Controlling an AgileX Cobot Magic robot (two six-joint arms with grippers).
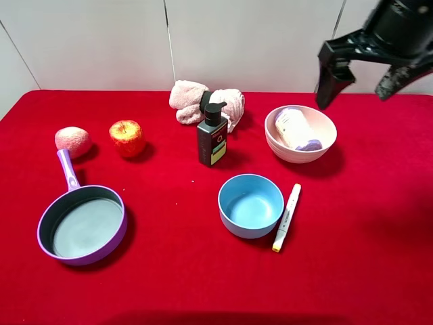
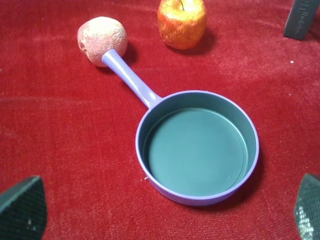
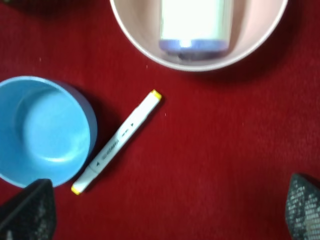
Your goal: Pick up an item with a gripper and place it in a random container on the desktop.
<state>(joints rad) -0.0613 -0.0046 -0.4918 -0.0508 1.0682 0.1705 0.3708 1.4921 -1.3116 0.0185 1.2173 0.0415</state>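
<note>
The white roll with pale purple ends (image 1: 296, 128) lies inside the pale pink bowl (image 1: 323, 145) at the right back of the table. It also shows in the right wrist view (image 3: 195, 25), resting in the bowl (image 3: 135, 35). My right gripper (image 1: 362, 81) is open and empty, raised high in front of the bowl; its fingertips (image 3: 27, 210) frame the right wrist view. My left gripper (image 2: 160, 210) is open and empty in front of the purple pan (image 2: 197, 147); it is out of the exterior view.
A blue bowl (image 1: 251, 205) and a white marker pen (image 1: 287, 217) lie in front of the pink bowl. A black pump bottle (image 1: 212, 139), a pink cloth (image 1: 196, 98), an apple (image 1: 126, 137), a pink ball (image 1: 72, 141) and the purple pan (image 1: 81, 223) stand elsewhere.
</note>
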